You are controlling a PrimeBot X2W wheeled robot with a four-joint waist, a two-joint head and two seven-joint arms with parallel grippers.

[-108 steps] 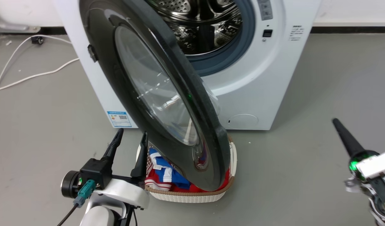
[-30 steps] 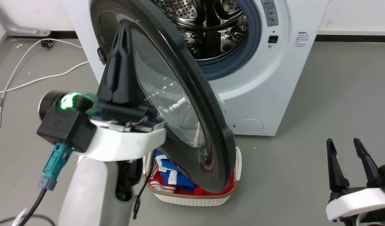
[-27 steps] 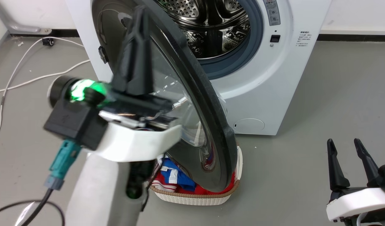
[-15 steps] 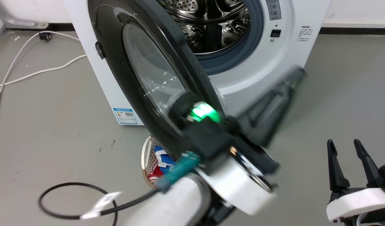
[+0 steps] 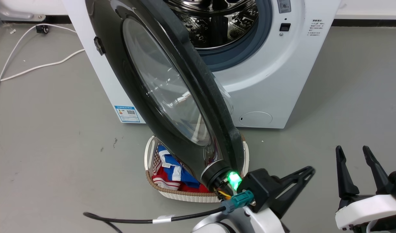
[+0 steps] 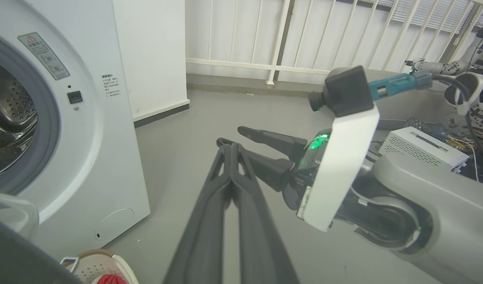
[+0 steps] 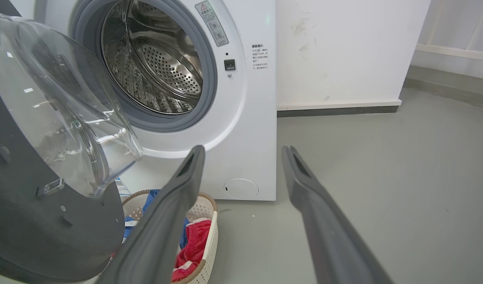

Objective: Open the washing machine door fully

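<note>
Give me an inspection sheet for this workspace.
Surface: grey floor, a few small marks.
Job's things: washing machine door swung partway out; washing machine, drum mouth exposed.
Clutter: laundry basket of clothes below door's lower edge.
Grippers: left gripper jaws shut, empty, pointing away from door; right gripper jaws open, empty.
Cables: white cable on floor left of machine; black cable to left wrist.
Surroundings: white wall, railing.

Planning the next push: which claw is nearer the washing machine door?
Left. The left claw sits just beside the lower edge of the washing machine door, pointing away from it; the right claw stands farther off to its right.
</note>
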